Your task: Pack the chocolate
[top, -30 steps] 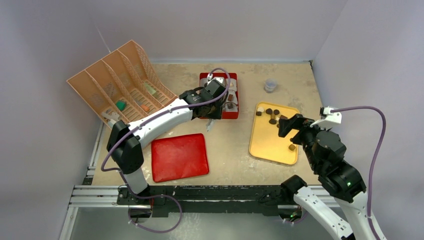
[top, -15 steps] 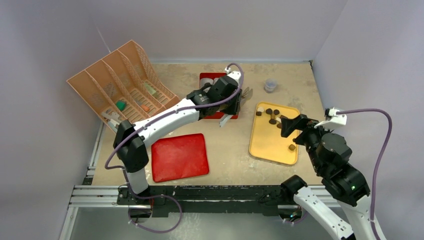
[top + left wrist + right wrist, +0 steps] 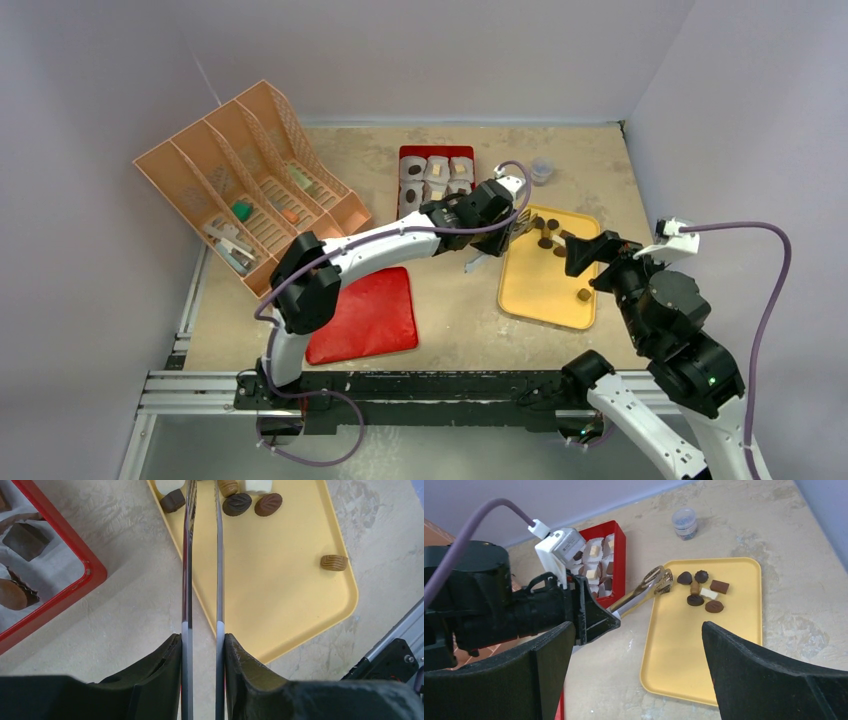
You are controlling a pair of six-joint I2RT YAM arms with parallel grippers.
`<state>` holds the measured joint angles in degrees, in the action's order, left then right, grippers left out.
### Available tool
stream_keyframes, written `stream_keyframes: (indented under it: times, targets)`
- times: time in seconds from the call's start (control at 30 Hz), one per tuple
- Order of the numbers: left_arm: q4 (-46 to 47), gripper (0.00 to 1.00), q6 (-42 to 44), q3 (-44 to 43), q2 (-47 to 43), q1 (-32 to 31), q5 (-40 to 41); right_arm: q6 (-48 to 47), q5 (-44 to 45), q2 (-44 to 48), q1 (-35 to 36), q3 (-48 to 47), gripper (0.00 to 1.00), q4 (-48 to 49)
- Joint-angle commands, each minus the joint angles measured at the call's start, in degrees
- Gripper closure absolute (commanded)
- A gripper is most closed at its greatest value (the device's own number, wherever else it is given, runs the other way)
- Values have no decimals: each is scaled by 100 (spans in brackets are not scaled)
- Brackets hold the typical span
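Several pieces of chocolate [image 3: 701, 590] lie clustered at the 12 o'clock end of a yellow tray [image 3: 540, 290], with one ridged tan piece [image 3: 334, 562] alone toward 4 o'clock. More sit in white paper cups [image 3: 437, 170] inside the red box [image 3: 620, 555], on the counter [image 3: 450, 290] at the tray's 10 o'clock. The left gripper [image 3: 201, 645] reaches across from the box side, its jaws clamped partway on the handle of metal tongs [image 3: 651, 582]. The tong blades stand narrowly apart, and their scalloped tips hang over the tray's edge just beside the cluster, carrying nothing that can be seen. The step in hand looks like the fetching of another piece. The next move likely calls for lowering the tips around one chocolate, squeezing gently so it neither slips nor cracks, and then carrying it to a free cup. The right gripper [image 3: 638, 630] hovers above the tray's 3 o'clock side, jaws spread wide, holding and touching nothing.
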<state>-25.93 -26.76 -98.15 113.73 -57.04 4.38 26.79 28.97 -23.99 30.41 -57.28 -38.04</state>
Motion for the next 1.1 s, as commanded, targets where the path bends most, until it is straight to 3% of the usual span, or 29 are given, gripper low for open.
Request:
stream_keyframes:
  times: [0.0,0.47,1.07]
  targets:
    - [668,68,154,-336,121,5,-296,-8,81,42,5,-196,1,-7]
    - [1164,66,312,-206,342,-224,-1036,11,91,-9,4,-176,1,-9]
    - [1126,66,428,-280,814,-272,-1054,19,131,29,0,-137,1,-35]
